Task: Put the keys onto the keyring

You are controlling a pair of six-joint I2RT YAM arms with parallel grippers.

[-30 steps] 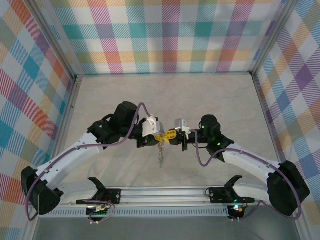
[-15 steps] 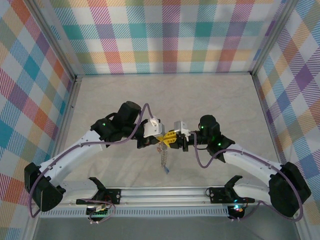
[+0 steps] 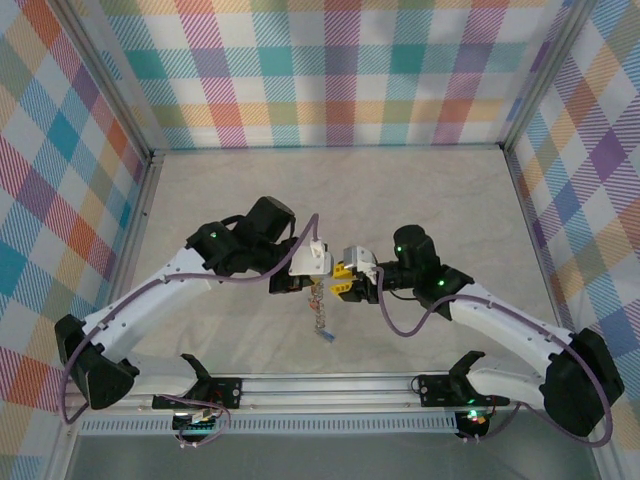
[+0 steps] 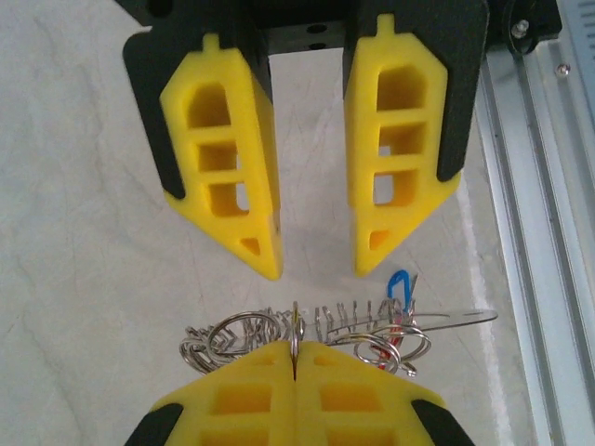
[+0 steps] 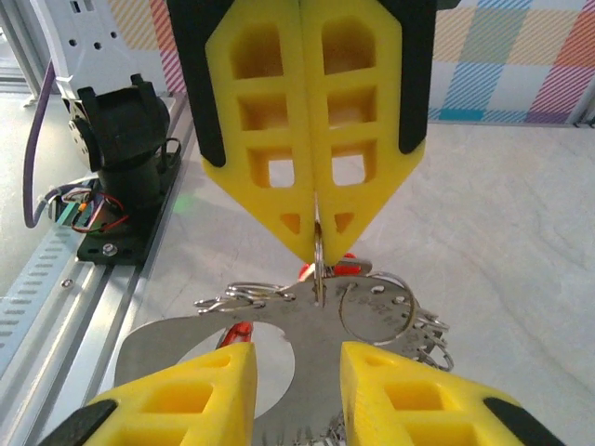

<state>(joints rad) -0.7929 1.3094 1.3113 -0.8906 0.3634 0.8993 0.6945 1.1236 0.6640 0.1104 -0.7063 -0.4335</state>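
Under left tool (image 5: 314, 249), half-hidden keys (image 5: 240, 333)

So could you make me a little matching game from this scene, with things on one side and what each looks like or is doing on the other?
Things:
1. left claw
2. right claw
3. blue key
4. back wall

Descriptions:
A. checked in many colours
B. open, with a gap between its fingers
C. pinched shut on a metal ring
D. at the end of the dangling chain, away from the claws

Pairs: 1-C, 2-B, 3-D, 4-A
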